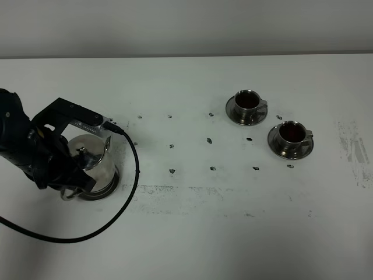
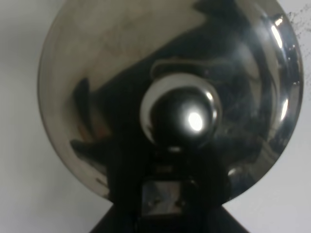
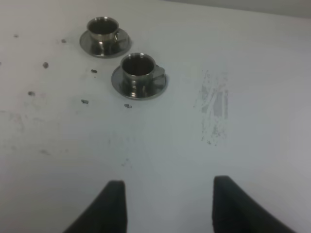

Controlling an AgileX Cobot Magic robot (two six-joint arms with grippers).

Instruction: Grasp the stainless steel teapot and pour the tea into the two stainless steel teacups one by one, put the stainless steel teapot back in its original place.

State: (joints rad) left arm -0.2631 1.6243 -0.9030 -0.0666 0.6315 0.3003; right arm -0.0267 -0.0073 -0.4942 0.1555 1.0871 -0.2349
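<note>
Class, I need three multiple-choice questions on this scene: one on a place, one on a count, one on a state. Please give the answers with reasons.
1. In the high view, where does the teapot stand relative to the cups?
A. To their left
B. Between them
C. To their right

2. How many cups are on the table?
A. One
B. Two
C. Three

3. What state are the cups in?
A. Upright and empty
B. Upright, holding dark liquid
C. Turned upside down

Answers:
1. A: the teapot is at the left side of the table and both cups are at the right.
2. B: two cups show, each on its own saucer.
3. B: both stand with their mouths up and a dark fill shows inside each.
</note>
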